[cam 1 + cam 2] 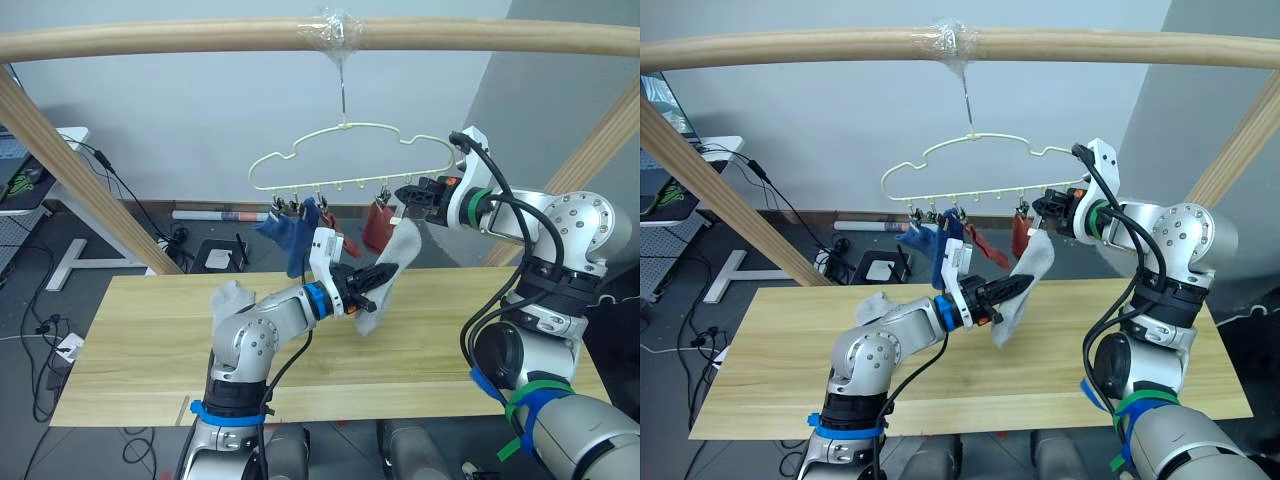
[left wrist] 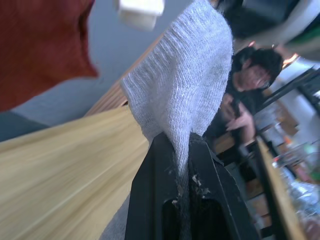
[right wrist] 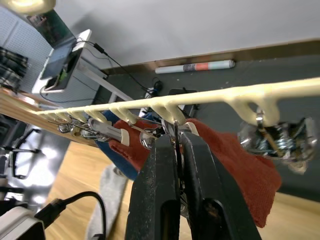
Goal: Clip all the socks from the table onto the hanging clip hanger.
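While the left gripper (image 1: pixel 372 278) pinches a light grey knit ankle sock (image 1: pixel 392 262), the sock's long axis slants up toward the right gripper (image 1: pixel 408 192), clamped on a small metal clip (image 3: pixel 176 131) of the pale yellow-green wire clip hanger (image 1: pixel 350 128). Sock's top edge sits just below those right jaws; right arm nearer.

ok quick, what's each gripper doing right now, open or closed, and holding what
Left gripper: closed on the light grey fabric sock.
Right gripper: closed on a small grey metal clip of the pale yellow-green wire hanger.
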Robot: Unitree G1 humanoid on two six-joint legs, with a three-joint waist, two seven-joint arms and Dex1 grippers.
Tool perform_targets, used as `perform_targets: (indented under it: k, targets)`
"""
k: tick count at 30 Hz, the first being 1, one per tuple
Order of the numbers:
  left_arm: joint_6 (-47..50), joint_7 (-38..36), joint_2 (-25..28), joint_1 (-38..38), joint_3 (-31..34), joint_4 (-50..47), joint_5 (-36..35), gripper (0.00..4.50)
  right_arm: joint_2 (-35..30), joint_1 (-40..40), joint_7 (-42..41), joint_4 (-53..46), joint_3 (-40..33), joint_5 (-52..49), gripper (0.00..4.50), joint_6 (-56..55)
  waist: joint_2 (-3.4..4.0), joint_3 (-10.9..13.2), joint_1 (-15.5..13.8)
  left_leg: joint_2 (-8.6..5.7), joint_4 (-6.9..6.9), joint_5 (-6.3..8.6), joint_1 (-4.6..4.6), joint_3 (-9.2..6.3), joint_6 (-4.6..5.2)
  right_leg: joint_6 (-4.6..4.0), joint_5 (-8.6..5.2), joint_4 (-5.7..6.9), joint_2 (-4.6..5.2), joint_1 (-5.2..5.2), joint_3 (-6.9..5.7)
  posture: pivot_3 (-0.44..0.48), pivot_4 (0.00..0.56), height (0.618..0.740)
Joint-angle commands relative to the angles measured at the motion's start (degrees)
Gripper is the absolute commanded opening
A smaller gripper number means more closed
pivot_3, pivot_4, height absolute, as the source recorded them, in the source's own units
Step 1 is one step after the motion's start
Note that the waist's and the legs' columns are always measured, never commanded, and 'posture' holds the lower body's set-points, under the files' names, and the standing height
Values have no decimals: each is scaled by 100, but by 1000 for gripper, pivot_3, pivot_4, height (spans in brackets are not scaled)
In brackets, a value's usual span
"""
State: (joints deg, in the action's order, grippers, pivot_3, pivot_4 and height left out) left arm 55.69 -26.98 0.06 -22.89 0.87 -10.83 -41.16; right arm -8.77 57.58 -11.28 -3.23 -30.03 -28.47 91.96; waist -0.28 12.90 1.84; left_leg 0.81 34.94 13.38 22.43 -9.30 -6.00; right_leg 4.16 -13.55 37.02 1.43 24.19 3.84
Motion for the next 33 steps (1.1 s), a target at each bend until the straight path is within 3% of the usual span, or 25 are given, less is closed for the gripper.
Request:
perform_targets:
  k: [1, 17, 33]
  targets:
    - [19, 27, 49, -42, 60, 18, -139, 18, -44, 96, 154, -84, -136, -173, 0, 54, 0, 0, 0, 0, 0, 0, 0, -1, 0, 0, 0, 0, 0, 0, -1, 28, 203, 740]
    - [-407, -204, 235, -230, -158, 658, 127, 18, -60, 143, 658, -4, -193, -785, 0, 54, 0, 0, 6, 0, 0, 0, 1, 0, 0, 0, 0, 0, -1, 2, 0, 18, 211, 740]
    - [-609, -181, 45, -725, 57, 987, 29, 18, -141, 104, 886, 67, -121, -1141, 0, 54, 0, 0, 18, 0, -1, 0, 6, 1, 0, 0, 0, -2, -1, 5, 1, 16, 213, 740]
